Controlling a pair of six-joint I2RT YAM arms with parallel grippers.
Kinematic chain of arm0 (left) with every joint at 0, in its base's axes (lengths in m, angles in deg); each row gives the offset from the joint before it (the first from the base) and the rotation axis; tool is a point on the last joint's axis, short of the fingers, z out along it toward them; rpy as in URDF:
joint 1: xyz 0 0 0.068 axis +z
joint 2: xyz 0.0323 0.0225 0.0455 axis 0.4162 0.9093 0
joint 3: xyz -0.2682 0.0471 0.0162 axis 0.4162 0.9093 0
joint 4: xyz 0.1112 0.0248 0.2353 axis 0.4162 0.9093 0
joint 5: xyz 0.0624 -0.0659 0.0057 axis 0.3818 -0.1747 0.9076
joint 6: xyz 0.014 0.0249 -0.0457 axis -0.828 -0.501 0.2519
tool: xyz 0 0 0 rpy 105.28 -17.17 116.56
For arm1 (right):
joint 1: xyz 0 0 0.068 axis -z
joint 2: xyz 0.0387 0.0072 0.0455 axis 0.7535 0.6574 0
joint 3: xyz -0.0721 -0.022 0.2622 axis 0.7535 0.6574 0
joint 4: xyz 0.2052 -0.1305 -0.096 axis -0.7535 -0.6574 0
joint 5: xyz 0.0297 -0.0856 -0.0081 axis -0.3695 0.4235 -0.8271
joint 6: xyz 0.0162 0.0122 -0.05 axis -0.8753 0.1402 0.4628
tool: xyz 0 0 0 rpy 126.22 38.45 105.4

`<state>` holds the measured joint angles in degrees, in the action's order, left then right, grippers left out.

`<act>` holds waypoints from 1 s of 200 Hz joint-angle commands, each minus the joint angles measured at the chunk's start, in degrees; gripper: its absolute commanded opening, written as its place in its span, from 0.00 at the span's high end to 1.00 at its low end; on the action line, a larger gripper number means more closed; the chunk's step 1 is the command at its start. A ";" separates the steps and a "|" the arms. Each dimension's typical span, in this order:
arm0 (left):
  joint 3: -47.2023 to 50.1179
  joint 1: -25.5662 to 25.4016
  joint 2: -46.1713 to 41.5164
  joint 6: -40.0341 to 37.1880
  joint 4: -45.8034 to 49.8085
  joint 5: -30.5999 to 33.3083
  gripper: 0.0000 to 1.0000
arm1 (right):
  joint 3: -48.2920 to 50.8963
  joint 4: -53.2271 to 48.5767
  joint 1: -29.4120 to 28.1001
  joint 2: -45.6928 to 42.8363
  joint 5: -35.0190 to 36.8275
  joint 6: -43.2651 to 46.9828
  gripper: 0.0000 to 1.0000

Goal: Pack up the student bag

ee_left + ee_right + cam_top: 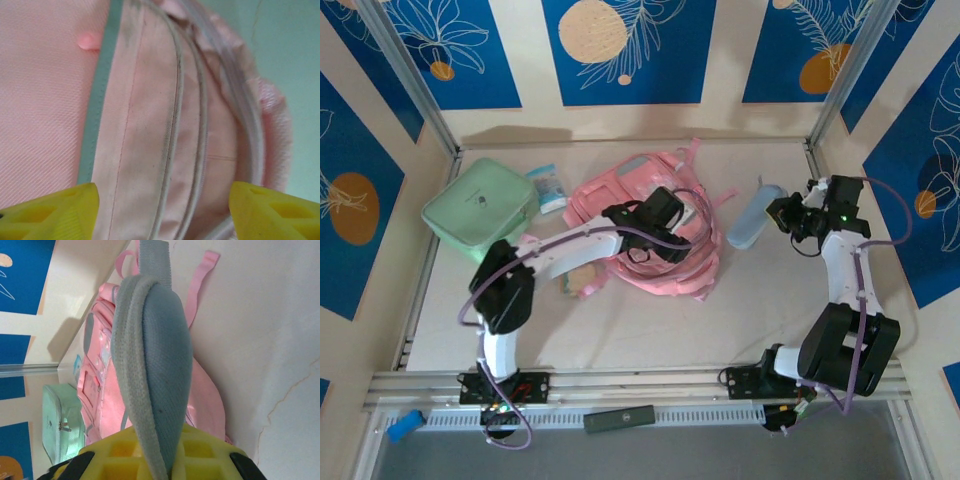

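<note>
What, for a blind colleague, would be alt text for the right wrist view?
The right gripper is shut on a grey-blue pouch that rises up the middle. Behind it the pink bag lies on the table, a mint case at far left.

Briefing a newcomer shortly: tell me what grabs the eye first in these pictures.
A big pink backpack lies mid-table, with the left hand open just above its opening. On the right, the right hand grips a grey-blue pouch, and a mint green case sits at the back left.
</note>
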<state>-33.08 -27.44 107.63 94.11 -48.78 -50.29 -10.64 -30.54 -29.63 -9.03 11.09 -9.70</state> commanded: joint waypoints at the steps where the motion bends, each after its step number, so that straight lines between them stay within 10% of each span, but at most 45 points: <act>1: -2.77 -0.26 4.94 -8.52 4.99 2.13 0.29 | 1.26 -2.17 0.37 -0.86 -2.71 -0.41 1.00; 36: -7.30 0.85 10.57 -10.53 5.68 8.08 0.36 | 2.67 -1.50 0.37 -0.97 -3.44 -0.50 1.00; 103: -9.94 4.13 8.41 -13.48 3.83 7.37 0.99 | 2.35 -4.28 -1.56 -2.18 -3.01 0.23 1.00; 200: -27.16 7.24 0.75 -0.04 7.23 6.10 1.00 | 4.58 11.38 -18.87 5.19 -4.49 -16.59 1.00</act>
<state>-53.71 -20.22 110.80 87.35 -40.01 -43.78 -6.49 -29.66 -43.29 -9.60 7.54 -18.00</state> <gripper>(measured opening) 0.064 0.088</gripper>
